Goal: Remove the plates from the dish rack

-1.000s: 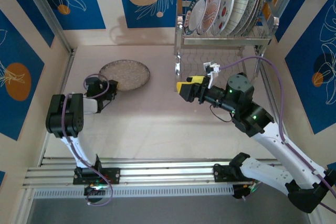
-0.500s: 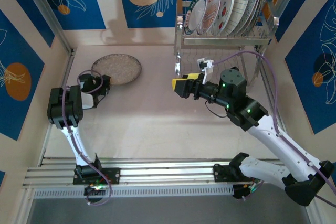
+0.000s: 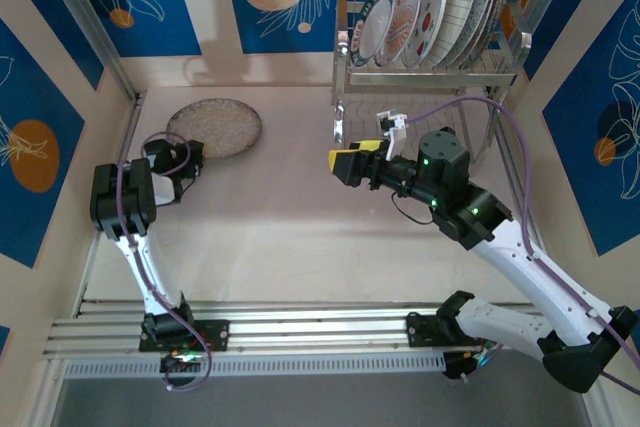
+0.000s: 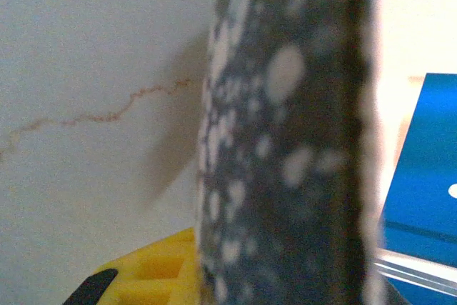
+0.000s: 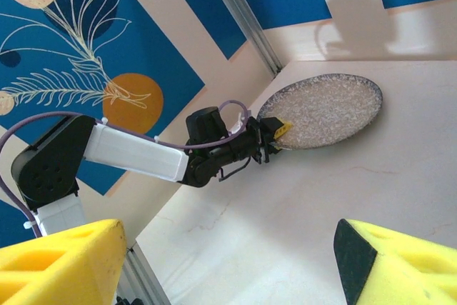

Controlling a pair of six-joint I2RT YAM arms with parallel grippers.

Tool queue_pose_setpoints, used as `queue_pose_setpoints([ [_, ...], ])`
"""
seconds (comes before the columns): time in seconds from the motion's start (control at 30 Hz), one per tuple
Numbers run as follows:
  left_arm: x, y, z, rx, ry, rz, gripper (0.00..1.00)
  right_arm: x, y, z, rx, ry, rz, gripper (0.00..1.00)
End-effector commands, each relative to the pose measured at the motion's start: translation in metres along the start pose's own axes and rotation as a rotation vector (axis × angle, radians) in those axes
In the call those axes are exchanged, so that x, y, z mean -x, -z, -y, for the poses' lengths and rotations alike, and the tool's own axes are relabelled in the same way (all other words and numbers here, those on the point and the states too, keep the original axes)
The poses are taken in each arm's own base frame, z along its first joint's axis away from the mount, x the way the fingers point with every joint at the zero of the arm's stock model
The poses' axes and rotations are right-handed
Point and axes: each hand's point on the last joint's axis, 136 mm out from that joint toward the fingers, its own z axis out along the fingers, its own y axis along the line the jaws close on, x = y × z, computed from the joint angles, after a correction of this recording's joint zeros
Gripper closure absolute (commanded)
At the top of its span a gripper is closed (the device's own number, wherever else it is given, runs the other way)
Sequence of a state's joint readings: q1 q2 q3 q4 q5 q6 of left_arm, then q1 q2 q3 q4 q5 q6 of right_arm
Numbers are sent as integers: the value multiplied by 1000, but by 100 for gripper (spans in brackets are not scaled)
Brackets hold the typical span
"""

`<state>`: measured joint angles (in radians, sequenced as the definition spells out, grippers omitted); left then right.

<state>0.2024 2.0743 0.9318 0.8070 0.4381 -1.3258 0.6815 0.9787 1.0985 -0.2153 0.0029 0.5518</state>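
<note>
1. The left gripper is clamped on the near rim of a speckled grey plate, which lies flat at the far left of the table
2. The right gripper hangs with jaws apart, holding nothing, just in front of the rack
3. More plates stand upright in the rack's top shelf

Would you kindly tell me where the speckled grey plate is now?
The speckled grey plate is at the far left of the table in the top view, its near edge held in the left gripper, left of the dish rack.
</note>
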Motion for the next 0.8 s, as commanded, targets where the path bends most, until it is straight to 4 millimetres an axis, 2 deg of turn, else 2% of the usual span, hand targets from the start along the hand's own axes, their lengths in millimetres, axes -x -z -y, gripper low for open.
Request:
queue_pose_setpoints([
  [0.0, 41, 4, 27, -84, -36, 115, 93, 14, 8, -7, -2, 7, 37, 22],
  [0.17, 44, 0, 26, -72, -32, 104, 90, 13, 7, -6, -8, 5, 34, 22],
  [0.37, 42, 0, 21, -44, -10, 92, 69, 13, 6, -5, -15, 2, 32, 22],
  [0.67, 38, 5, 18, 0, 34, 82, 44, 13, 4, -2, -27, -5, 23, 21],
  [0.77, 35, 8, 16, 34, 57, 67, 38, 12, 4, 0, -44, -12, 16, 21],
])
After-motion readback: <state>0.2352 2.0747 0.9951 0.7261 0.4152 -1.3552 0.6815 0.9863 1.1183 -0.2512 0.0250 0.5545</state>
